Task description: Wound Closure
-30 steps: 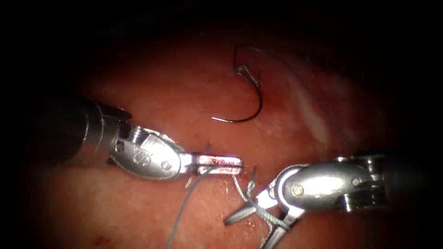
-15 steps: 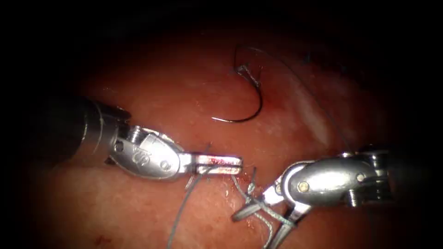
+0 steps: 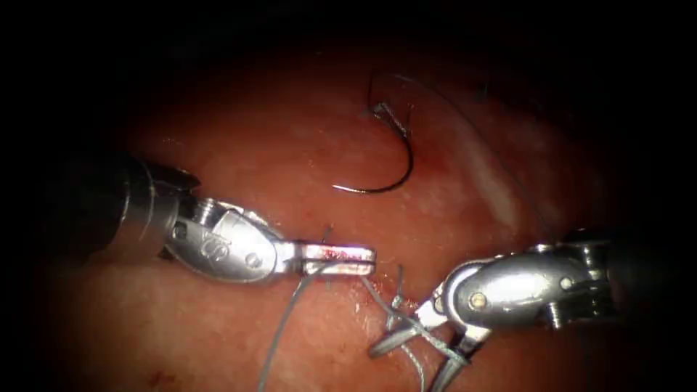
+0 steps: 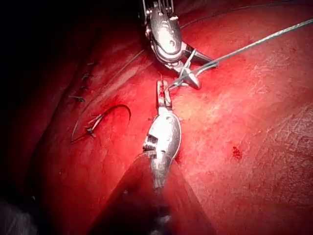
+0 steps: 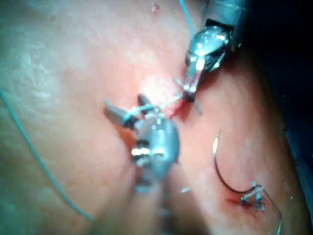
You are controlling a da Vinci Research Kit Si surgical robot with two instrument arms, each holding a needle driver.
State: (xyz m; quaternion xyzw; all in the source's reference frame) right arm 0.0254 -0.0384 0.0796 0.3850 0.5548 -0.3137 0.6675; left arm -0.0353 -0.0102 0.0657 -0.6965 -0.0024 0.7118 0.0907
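- Needle [image 3: 392,163]: lies free on the tissue [image 3: 239,160], well above the knot, held by neither tool. Whether its tip sits in the tissue you cannot tell.
- Knot [image 3: 396,297]: at the cut, between the two tools; short cut ends of thread stand up around it.
- Thread [image 3: 279,341]: one pale strand runs down and away from the left tool's tip; a dark strand arcs from the needle's tail toward the right tool.
- Left tool [image 3: 347,258]: just left of the knot, jaws clenched on the thread, smeared with red fluid.
- Right tool [image 3: 414,356]: just right of the knot, jaws spread wide, strands lying across them, gripping nothing.
- Handling, as a judgement: keep your left grip steady and the strand taut; gather only one strand between the spread blades.
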